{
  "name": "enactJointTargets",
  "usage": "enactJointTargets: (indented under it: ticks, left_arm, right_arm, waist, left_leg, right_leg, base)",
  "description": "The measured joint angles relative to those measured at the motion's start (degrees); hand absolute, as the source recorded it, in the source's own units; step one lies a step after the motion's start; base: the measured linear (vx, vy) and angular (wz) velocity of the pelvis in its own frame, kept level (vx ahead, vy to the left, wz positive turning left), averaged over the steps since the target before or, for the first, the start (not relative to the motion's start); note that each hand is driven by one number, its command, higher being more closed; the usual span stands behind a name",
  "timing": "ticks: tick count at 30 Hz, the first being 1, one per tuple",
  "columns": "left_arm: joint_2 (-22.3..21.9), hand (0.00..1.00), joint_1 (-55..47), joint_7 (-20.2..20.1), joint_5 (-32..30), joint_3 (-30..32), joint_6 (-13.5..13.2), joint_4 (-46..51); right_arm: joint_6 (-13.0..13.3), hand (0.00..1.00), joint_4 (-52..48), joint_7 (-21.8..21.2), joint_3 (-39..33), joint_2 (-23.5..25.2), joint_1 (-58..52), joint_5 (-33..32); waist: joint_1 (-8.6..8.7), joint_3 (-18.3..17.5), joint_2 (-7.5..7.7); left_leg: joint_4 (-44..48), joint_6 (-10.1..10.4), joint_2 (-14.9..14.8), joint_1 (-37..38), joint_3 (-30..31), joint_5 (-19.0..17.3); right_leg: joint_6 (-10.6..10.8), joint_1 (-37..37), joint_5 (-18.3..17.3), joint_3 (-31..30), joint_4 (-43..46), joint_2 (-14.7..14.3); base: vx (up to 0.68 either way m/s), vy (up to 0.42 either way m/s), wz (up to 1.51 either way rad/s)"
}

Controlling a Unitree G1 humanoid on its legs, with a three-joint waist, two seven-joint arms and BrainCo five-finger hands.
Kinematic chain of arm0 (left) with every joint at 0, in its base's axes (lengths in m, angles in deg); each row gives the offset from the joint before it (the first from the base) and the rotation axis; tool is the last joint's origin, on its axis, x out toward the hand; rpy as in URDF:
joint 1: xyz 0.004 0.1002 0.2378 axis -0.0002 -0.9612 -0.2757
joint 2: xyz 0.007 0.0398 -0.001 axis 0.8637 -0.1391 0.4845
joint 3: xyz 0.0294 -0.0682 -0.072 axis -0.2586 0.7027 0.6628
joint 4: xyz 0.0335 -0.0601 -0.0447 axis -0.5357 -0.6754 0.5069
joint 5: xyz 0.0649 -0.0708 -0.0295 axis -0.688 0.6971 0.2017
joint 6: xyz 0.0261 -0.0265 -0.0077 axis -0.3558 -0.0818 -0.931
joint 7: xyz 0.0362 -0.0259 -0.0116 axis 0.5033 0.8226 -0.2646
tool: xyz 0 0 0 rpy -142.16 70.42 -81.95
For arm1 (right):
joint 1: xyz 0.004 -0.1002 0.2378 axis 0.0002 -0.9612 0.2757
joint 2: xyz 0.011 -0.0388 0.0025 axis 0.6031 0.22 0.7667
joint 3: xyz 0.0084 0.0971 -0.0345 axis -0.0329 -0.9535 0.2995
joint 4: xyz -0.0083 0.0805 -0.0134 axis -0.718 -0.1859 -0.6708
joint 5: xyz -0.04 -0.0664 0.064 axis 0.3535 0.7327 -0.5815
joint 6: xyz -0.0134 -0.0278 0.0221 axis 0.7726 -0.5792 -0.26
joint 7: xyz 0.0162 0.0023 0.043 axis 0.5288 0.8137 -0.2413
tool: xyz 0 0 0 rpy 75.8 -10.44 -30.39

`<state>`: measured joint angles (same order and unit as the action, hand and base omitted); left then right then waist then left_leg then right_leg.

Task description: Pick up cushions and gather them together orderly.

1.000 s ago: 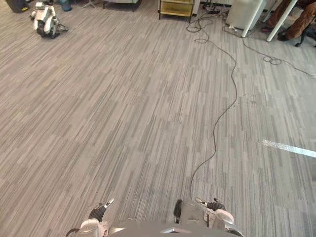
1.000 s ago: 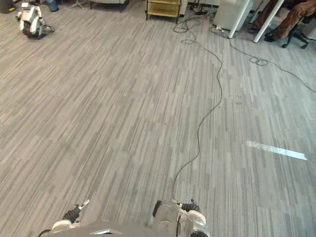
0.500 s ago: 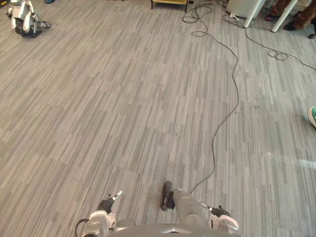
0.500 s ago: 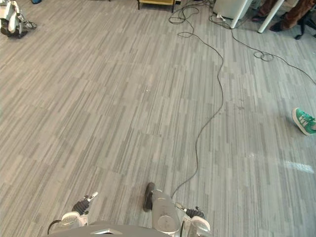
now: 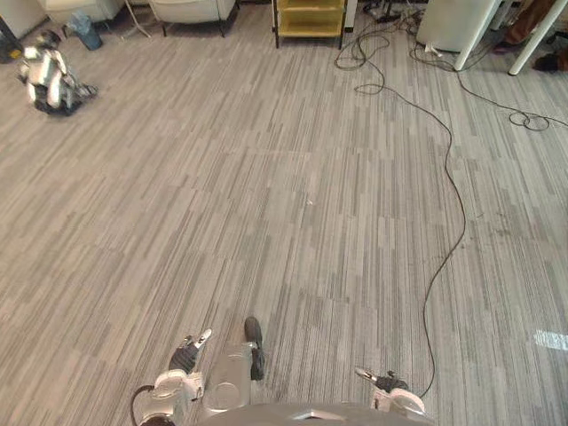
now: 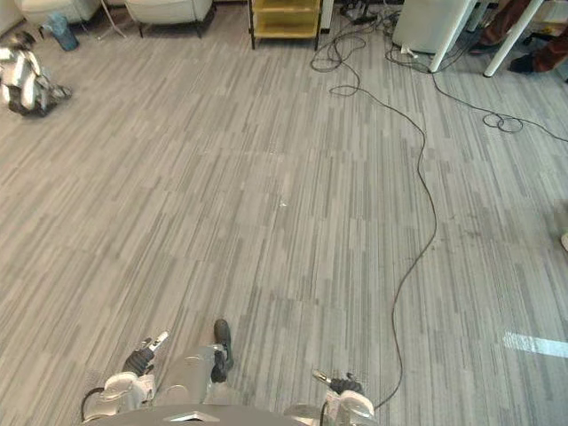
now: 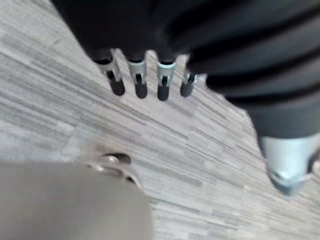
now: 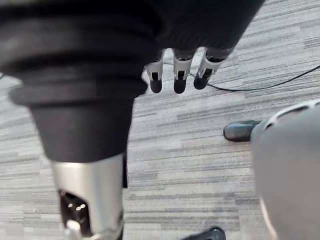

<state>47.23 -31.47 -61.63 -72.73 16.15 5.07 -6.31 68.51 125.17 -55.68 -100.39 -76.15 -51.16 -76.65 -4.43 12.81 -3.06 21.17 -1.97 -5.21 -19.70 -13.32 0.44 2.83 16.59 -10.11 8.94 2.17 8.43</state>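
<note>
In the left eye view the only cushion-like things you have are pale padded shapes point(image 5: 191, 9) at the far edge of the grey striped carpet point(image 5: 266, 195), well ahead and left of centre (cushions or chair seats, you cannot tell). That puts the left hand point(image 5: 184, 355) on the nearer side and the right hand point(image 5: 383, 382) on the farther. The left wrist view shows you its fingers point(image 7: 140, 80) straight, side by side and holding nothing, and the right wrist view shows its fingers point(image 8: 180, 75) the same.
</note>
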Motion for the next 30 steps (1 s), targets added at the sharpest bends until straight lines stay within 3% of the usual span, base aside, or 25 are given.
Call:
enactJointTargets:
  ticks: [2, 3, 4, 5, 6, 7, 8, 9, 10, 11, 13, 15, 16, 17, 19, 20, 21, 22, 23, 25, 27, 29, 30]
  left_arm:
    - [1.4, 0.0, -1.6, 0.0, -0.1, 2.0, 1.0, -1.3]
    - [1.4, 0.0, -2.4, 0.0, -0.1, 1.9, 1.3, -1.8]
    - [0.9, 0.0, -4.3, -0.1, -0.1, 1.3, 1.6, -2.2]
    - [1.4, 0.0, -4.6, -0.2, -0.2, 1.3, 1.8, -2.6]
    - [2.9, 0.0, -4.5, 0.0, -0.8, -0.1, 2.1, -3.6]
    - [3.2, 0.0, -4.3, 0.0, -1.0, -0.5, 2.1, -3.8]
    - [3.2, 0.0, -4.1, 0.0, -1.0, -0.6, 2.2, -3.8]
    - [3.0, 0.0, -4.2, 0.0, -1.0, -0.8, 2.3, -3.8]
    - [3.0, 0.0, -4.3, 0.0, -1.0, -1.6, 2.3, -3.8]
    - [3.0, 0.0, -4.3, 0.0, -1.0, -2.8, 2.3, -3.9]
    - [2.9, 0.0, -3.5, 0.0, -1.0, -2.9, 2.3, -3.9]
    - [2.5, 0.0, -2.7, 0.0, -1.0, -2.9, 2.3, -3.9]
    - [2.4, 0.0, -2.6, 0.0, -1.0, -2.9, 2.3, -3.9]
    - [2.4, 0.0, -2.8, 0.1, -1.0, -2.9, 2.2, -3.9]
    - [2.9, 0.0, -3.0, 0.1, -1.0, -2.5, 2.0, -3.9]
    - [2.5, 0.0, -3.0, 0.1, -1.1, -2.4, 2.1, -4.1]
    - [2.1, 0.0, -3.0, 0.1, -1.1, -2.3, 2.0, -4.1]
    - [1.2, 0.0, -2.9, 0.1, -1.2, -2.3, 2.0, -4.1]
    - [0.0, 0.0, -2.7, 0.1, -1.9, -2.2, 2.0, -4.1]
    - [-0.5, 0.0, -2.6, -0.1, -2.1, -1.3, 2.0, -4.1]
    - [-0.4, 0.0, -2.2, -0.2, -2.2, -0.4, 2.0, -4.0]
    - [-0.4, 0.0, -2.0, -0.3, -2.2, -0.3, 2.0, -3.6]
    - [-0.3, 0.0, -2.0, -0.2, -2.2, -0.2, 2.0, -3.2]
  right_arm:
    - [0.0, 0.0, 0.0, 0.0, 0.0, 0.9, 0.4, 0.1]
    - [0.1, 0.0, 0.0, -0.1, 0.1, 1.0, 0.0, 0.2]
    - [0.4, 0.0, 0.4, -0.2, -0.1, 0.1, -1.1, 0.2]
    - [0.4, 0.0, 0.4, -0.2, 0.0, 0.3, -1.2, 0.3]
    - [0.2, 0.0, 0.6, -0.4, 0.0, 0.7, -1.7, 0.4]
    - [-0.1, 0.0, 0.9, -0.4, 0.0, 0.9, -1.7, 0.5]
    - [-0.1, 0.0, 0.9, -0.5, 0.0, 0.9, -1.8, 0.6]
    - [0.0, 0.0, 0.8, -0.6, -0.3, 1.0, -1.9, 0.2]
    - [0.3, 0.0, 0.3, -0.9, 0.0, 0.4, -1.7, 0.3]
    - [0.5, 0.0, -0.3, -1.5, 0.1, 0.0, -1.5, 0.3]
    - [0.6, 0.0, -1.4, -1.7, 0.0, -0.4, -1.4, 0.4]
    - [1.0, 0.0, -1.5, -1.6, 0.0, -1.2, -1.6, 0.6]
    - [1.0, 0.0, -1.5, -1.6, -0.2, -1.3, -1.7, 0.6]
    - [1.0, 0.0, -1.5, -1.6, -0.3, -0.9, -2.1, 0.6]
    - [0.8, 0.0, -1.3, -1.6, -0.2, -0.4, -3.5, 0.6]
    - [0.2, 0.0, -1.2, -1.6, -0.6, -0.7, -4.5, 0.6]
    - [0.1, 0.0, -1.2, -1.6, -1.2, -0.6, -4.4, 0.6]
    - [0.1, 0.0, -1.2, -1.6, -2.0, -0.8, -4.6, 0.6]
    - [0.2, 0.0, -1.3, -1.6, -3.5, -1.2, -4.4, 0.6]
    - [0.0, 0.0, -1.3, -1.6, -4.3, -1.3, -4.5, 0.6]
    - [0.0, 0.0, -1.5, -1.4, -3.6, -1.3, -4.9, 0.4]
    - [0.0, 0.0, -1.4, -1.2, -3.2, -1.6, -5.3, -0.1]
    - [0.0, 0.0, -1.3, -1.2, -3.3, -1.7, -5.6, -0.5]
  waist:
    - [-1.36, -0.4, 2.57]
    - [-1.63, -1.6, 3.31]
    - [-1.58, -3.7, 2.24]
    - [-1.32, -3.8, 3.6]
    - [-0.64, -4.4, 5.46]
    - [-0.46, -4.2, 5.98]
    - [-0.39, -4.0, 5.93]
    - [-0.05, -3.3, 5.09]
    - [0.32, -3.2, 5.02]
    - [1.18, -2.8, 3.66]
    - [2.24, -2.4, 3.3]
    - [3.25, -2.0, 2.6]
    - [3.7, -1.8, 2.39]
    - [4.35, -1.6, 2.62]
    - [4.8, -1.2, 3.72]
    - [5.13, -0.9, 3.64]
    - [5.21, -0.9, 2.66]
    - [5.39, -1.3, 1.1]
    - [5.46, -1.4, -0.9]
    - [5.47, -1.4, -1.82]
    - [5.4, -1.3, -2.02]
    - [5.27, -0.9, -2.57]
    - [4.75, -0.4, -1.89]
  left_leg:
    - [12.0, -0.7, 0.2, -2.6, -1.7, -4.1]
    - [11.0, -0.5, 1.1, -2.7, -1.5, -5.9]
    - [7.4, -1.8, 1.6, 0.2, -0.5, -11.4]
    - [8.0, -1.9, 2.9, 0.8, -0.8, -12.2]
    - [7.6, -1.8, 5.2, 2.5, -0.8, -14.3]
    - [7.4, -2.1, 6.3, 4.8, -0.7, -15.6]
    - [6.8, -2.6, 6.7, 6.6, -0.6, -16.2]
    - [4.1, -3.0, 7.7, 11.6, -0.4, -17.0]
    - [0.0, -3.4, 8.4, 17.6, 0.0, -17.3]
    - [-3.0, -3.7, 8.4, 21.9, 0.7, -17.4]
    - [-6.6, -3.9, 8.1, 27.1, 1.8, -17.5]
    - [-9.4, -3.9, 6.8, 30.9, 3.5, -17.5]
    - [-10.3, -3.8, 6.1, 32.1, 4.5, -17.5]
    - [-11.9, -3.8, 5.6, 34.1, 6.1, -17.5]
    - [-13.2, -2.1, 6.0, 37.3, 8.8, -18.5]
    - [-13.4, -0.4, 5.1, 40.3, 11.5, -20.1]
    - [-13.0, -0.4, 4.2, 40.7, 12.5, -20.2]
    - [-10.9, -0.1, 2.8, 40.0, 13.9, -20.0]
    - [-7.3, 1.4, 0.6, 39.0, 14.9, -19.2]
    - [2.1, 6.7, -1.4, 35.7, 15.9, -15.5]
    - [19.8, 11.2, -3.5, 29.0, 16.0, -4.5]
    - [32.3, 8.7, -7.2, 23.4, 10.0, -9.2]
    - [35.2, 7.2, -7.9, 20.8, 7.0, -11.8]
  right_leg:
    - [2.2, 0.9, 4.8, -3.4, 3.4, 2.7]
    - [2.9, -0.4, 5.0, -4.2, 6.1, 3.3]
    - [5.8, -4.1, 4.4, -5.3, 15.6, 3.4]
    - [6.8, -5.6, 4.1, -6.0, 20.6, 4.8]
    - [9.7, -11.1, 5.6, -8.8, 34.4, 6.6]
    - [10.8, -16.3, 6.2, -9.6, 46.2, 7.0]
    - [10.4, -18.2, 5.8, -9.0, 50.8, 7.3]
    - [7.7, -21.3, 3.6, -6.2, 57.1, 7.8]
    - [4.0, -24.1, -0.8, -2.2, 59.9, 7.4]
    - [2.3, -26.8, -4.4, 2.2, 59.1, 6.3]
    - [-0.3, -31.8, -7.7, 6.9, 52.8, 4.2]
    - [-1.0, -36.8, -6.2, 8.8, 38.0, 1.0]
    - [-0.8, -37.7, -3.6, 8.3, 31.3, -0.3]
    - [0.0, -38.3, 2.9, 5.8, 18.3, -2.0]
    - [1.5, -38.4, 8.9, 2.0, 7.3, -1.7]
    - [1.3, -38.4, 15.3, -0.1, 9.7, -1.9]
    - [0.7, -39.0, 16.4, -0.1, 12.6, -2.0]
    - [0.1, -40.1, 16.0, 1.1, 17.0, -2.0]
    - [-2.1, -40.0, 12.7, 2.6, 20.2, -3.1]
    - [-3.5, -38.1, 9.6, 4.6, 22.1, -4.1]
    - [-4.7, -32.3, 5.8, 5.2, 20.7, -5.6]
    - [-5.6, -26.0, 4.1, 5.3, 17.1, -7.2]
    - [-5.4, -22.8, 3.6, 5.2, 15.2, -7.2]
  base:
    - [0.63, 0.342, -0.1]
    - [0.57, 0.32, -0.27]
    - [0.28, 0.167, -0.1]
    - [0.39, 0.211, 0.24]
    - [0.38, 0.148, 0.43]
    - [0.48, 0.173, 0.34]
    - [0.62, 0.168, 0.02]
    - [0.52, 0.14, -0.09]
    - [0.62, 0.144, 0.0]
    - [0.49, 0.057, 0.13]
    - [0.61, -0.002, 0.37]
    - [0.47, -0.052, 0.54]
    - [0.52, -0.129, 0.69]
    - [0.53, -0.163, 0.74]
    - [0.64, -0.26, 0.88]
    - [0.6, -0.274, 0.81]
    - [0.6, -0.279, 0.76]
    - [0.59, -0.287, 0.53]
    - [0.6, -0.285, 0.47]
    - [0.53, -0.231, 0.21]
    - [0.59, -0.205, 0.09]
    - [0.53, -0.136, 0.04]
    - [0.51, -0.085, 0.05]
